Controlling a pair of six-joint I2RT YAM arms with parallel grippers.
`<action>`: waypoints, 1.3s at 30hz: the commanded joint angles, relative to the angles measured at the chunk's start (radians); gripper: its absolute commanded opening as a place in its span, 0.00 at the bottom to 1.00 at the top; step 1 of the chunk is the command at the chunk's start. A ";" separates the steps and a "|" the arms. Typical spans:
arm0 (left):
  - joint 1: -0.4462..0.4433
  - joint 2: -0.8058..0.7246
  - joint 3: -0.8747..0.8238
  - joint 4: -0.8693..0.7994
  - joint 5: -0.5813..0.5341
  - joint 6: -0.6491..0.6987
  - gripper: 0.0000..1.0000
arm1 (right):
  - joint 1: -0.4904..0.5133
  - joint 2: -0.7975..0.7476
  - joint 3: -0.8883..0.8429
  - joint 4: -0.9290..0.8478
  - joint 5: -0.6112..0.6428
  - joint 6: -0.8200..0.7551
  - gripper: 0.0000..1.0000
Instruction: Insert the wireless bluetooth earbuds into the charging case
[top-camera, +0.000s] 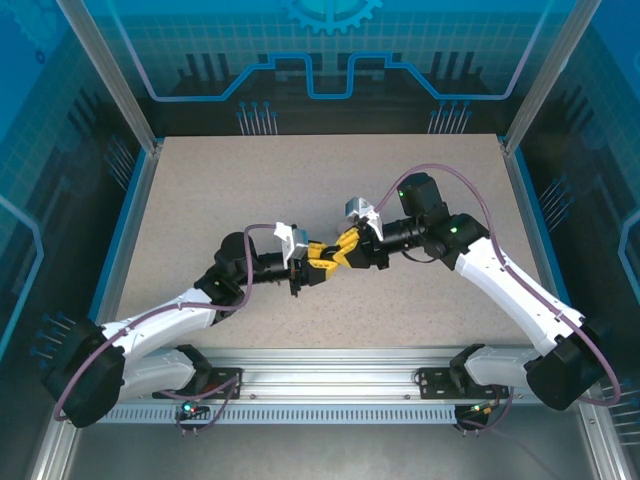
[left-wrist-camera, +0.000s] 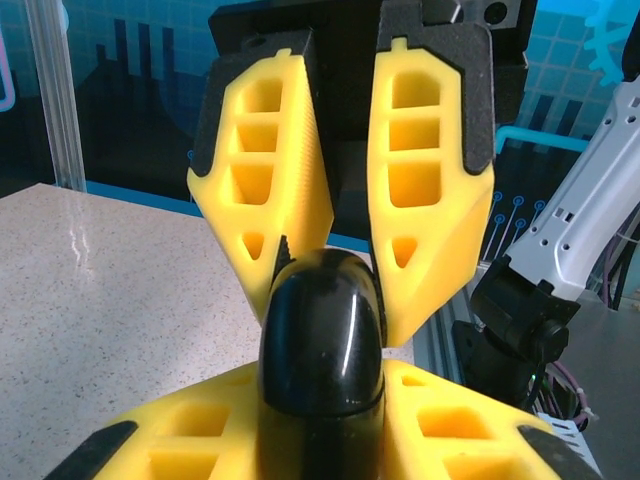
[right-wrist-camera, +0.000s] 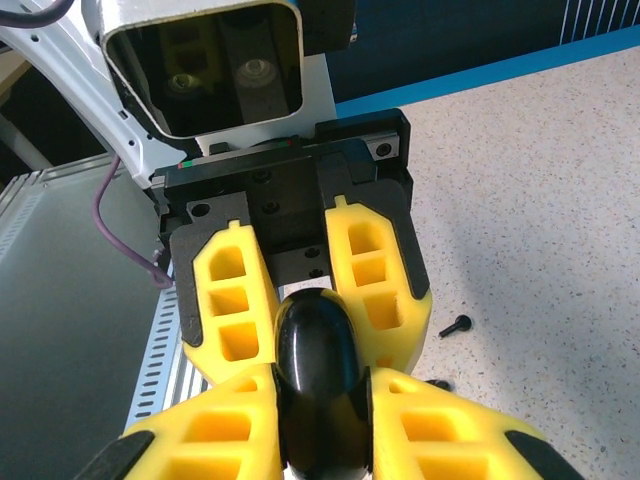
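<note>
Glossy black rounded case (left-wrist-camera: 322, 340), contents hidden, clamped by both left claw (top-camera: 316, 265) and right claw (top-camera: 350, 244); tiny black earbud (right-wrist-camera: 455, 326) on counter (top-camera: 250, 190), 3 o'clock.

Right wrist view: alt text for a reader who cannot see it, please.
A glossy black rounded charging case is held from both sides: the right claw grips it from the frame's bottom, the left claw from the top. A tiny black earbud lies on the speckled table at right.
</note>
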 joint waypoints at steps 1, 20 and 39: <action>-0.001 -0.005 0.036 0.037 -0.033 0.005 0.21 | 0.020 -0.002 0.012 -0.033 -0.026 -0.002 0.21; -0.003 -0.010 0.037 0.023 -0.030 0.009 0.11 | 0.038 -0.017 0.004 0.036 0.131 0.036 0.64; -0.003 -0.014 0.031 0.016 -0.030 0.009 0.08 | -0.018 -0.005 0.060 0.039 0.199 0.093 0.62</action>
